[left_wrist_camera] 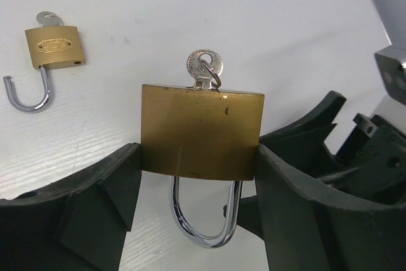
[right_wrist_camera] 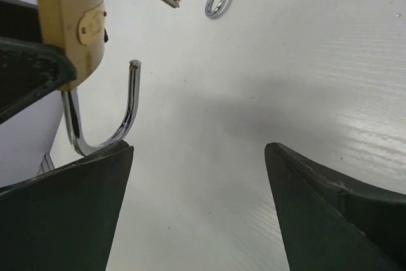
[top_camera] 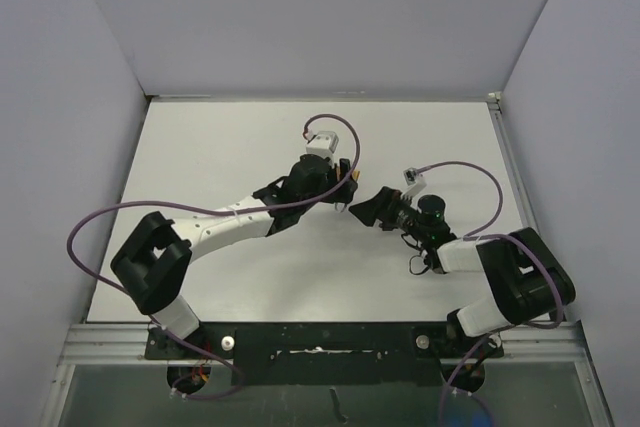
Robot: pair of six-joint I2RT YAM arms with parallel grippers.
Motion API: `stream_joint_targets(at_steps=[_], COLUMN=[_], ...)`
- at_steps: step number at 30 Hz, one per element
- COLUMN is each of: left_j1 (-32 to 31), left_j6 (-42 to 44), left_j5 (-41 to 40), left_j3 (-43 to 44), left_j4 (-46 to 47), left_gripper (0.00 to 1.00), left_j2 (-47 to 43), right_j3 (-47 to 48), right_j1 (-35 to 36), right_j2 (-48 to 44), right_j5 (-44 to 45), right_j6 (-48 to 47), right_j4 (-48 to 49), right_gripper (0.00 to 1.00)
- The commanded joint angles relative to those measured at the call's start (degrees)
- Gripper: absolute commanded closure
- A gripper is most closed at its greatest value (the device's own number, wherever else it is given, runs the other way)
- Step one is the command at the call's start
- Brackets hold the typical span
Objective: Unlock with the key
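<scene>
Right gripper [right_wrist_camera: 198, 150]: fingers spread wide, nothing between them, just beside the left one.
Left gripper [left_wrist_camera: 198, 160]: clamped on the sides of the large brass padlock [left_wrist_camera: 201, 131], held off the table [left_wrist_camera: 285, 23].
Shackle [right_wrist_camera: 134, 93]: hangs below the body, one end free of it.
Key [left_wrist_camera: 203, 66]: seated in the held padlock's far edge, ring through its head.
Small padlock [left_wrist_camera: 55, 47]: farther off, flat on the table, its shackle swung open and a key in it.
</scene>
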Motion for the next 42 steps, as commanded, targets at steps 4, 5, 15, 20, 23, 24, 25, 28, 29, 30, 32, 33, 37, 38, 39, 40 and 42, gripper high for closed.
stream_joint_targets(at_steps=[4,5,15,20,23,24,25,28,29,30,32,33,37,38,39,40,42], left_j1=[0.5,0.6,1.0,1.0,1.0,1.0,1.0,1.0,1.0,1.0,1.0,1.0,1.0,1.0,1.2,1.3,1.4], left_j6=[-4.9,-5.0,-6.9,-7.8,-8.2,-8.3,-8.5,-9.1,-9.2,-9.3,-9.3,-9.2,-8.7,-8.5,-8.3,-8.2,-8.0], left_j5=[2.0,2.2,5.0,6.4,6.8,7.0,7.1,7.9,8.1,8.2,8.2,8.1,7.3,7.1,7.0,6.9,6.7], left_j3=[-0.2,-0.3,-1.5,-1.5,-1.3,-1.3,-1.3,-1.2,-1.2,-1.2,-1.3,-1.3,-1.5,-1.6,-1.6,-1.6,-1.7], left_j4=[12.4,12.4,13.0,14.4,15.1,15.3,15.6,16.1,16.2,16.3,16.3,16.5,16.4,16.2,16.1,15.8,15.3], left_gripper=[1.0,1.0,1.0,1.0,1.0,1.0,1.0,1.0,1.0,1.0,1.0,1.0,1.0,1.0,1.0,1.0,1.0], left_j2=[-7.2,-7.3,-7.3,-6.7,-6.6,-6.6,-6.6,-6.3,-6.2,-6.2,-6.2,-6.4,-7.0,-7.2,-7.4,-7.5,-7.7], right_j3=[2.2,2.3,3.5,4.8,5.1,5.3,5.4,5.6,5.8,5.9,6.2,6.3,6.8,7.1,7.5,7.8,8.2], right_j1=[-0.2,-0.3,-0.7,-0.7,-0.6,-0.6,-0.5,-0.6,-0.6,-0.5,-0.6,-0.6,-0.6,-0.6,-0.6,-0.5,-0.4], right_j2=[6.6,7.3,11.5,12.5,12.7,12.7,12.7,12.8,12.8,12.8,12.4,12.0,9.3,8.3,7.4,6.2,3.8], right_j5=[-2.6,-2.7,-5.2,-5.6,-5.4,-5.5,-5.4,-5.3,-5.3,-5.2,-4.8,-4.6,-2.5,-1.9,-1.1,-0.3,2.0], right_j6=[5.8,6.5,10.1,10.6,10.5,10.4,10.3,10.1,10.1,10.0,9.6,9.2,6.6,5.9,4.9,3.8,1.7], right_j4=[18.4,20.0,25.3,24.3,23.0,22.5,22.0,21.6,21.4,20.9,18.8,17.2,10.5,8.1,5.5,2.4,-2.4], right_gripper=[0.12,0.12,0.12,0.12,0.12,0.12,0.12,0.12,0.12,0.12,0.12,0.12,0.12,0.12,0.12,0.12,0.12])
